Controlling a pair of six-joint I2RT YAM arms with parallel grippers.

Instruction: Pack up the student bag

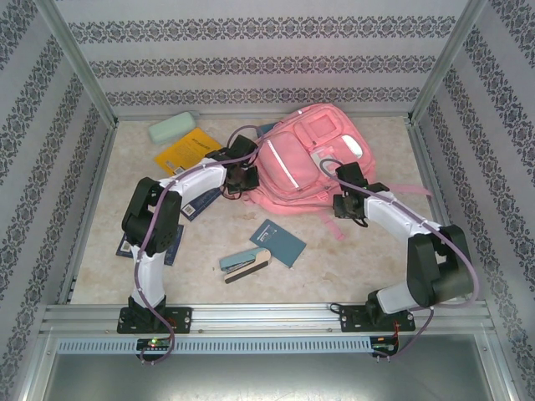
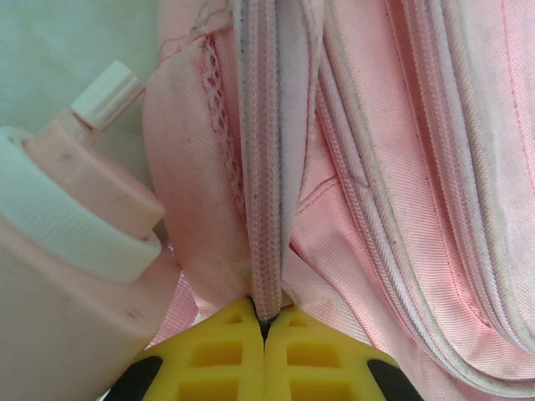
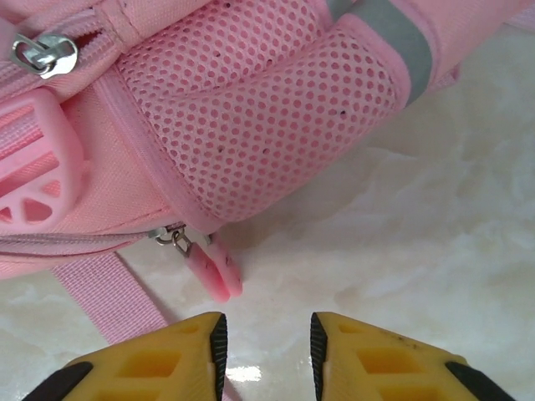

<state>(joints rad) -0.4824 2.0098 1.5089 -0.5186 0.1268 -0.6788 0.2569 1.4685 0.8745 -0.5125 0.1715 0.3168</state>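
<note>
green case [image 1: 173, 128] – far left | yellow book [image 1: 189, 150] just beside it | blue notebook [image 1: 278, 242] | stapler [image 1: 245, 263] – near notebook

Illumination is bright, diffuse and even, arriving from overhead. The arms [image 1: 155, 242] cast faint, soft-edged shadows on the table [image 1: 351, 267]. The overhead view is sharp, with wide-angle distortion: the frame posts [image 1: 78, 60] splay outward. In the left wrist view the student bag [image 2: 376, 209] weave is crisp, while the pink bottle [image 2: 67, 251] at left is slightly soft. In the right wrist view a pale glare patch lies on the table between the fingers of the right end effector [image 3: 267, 330].
</note>
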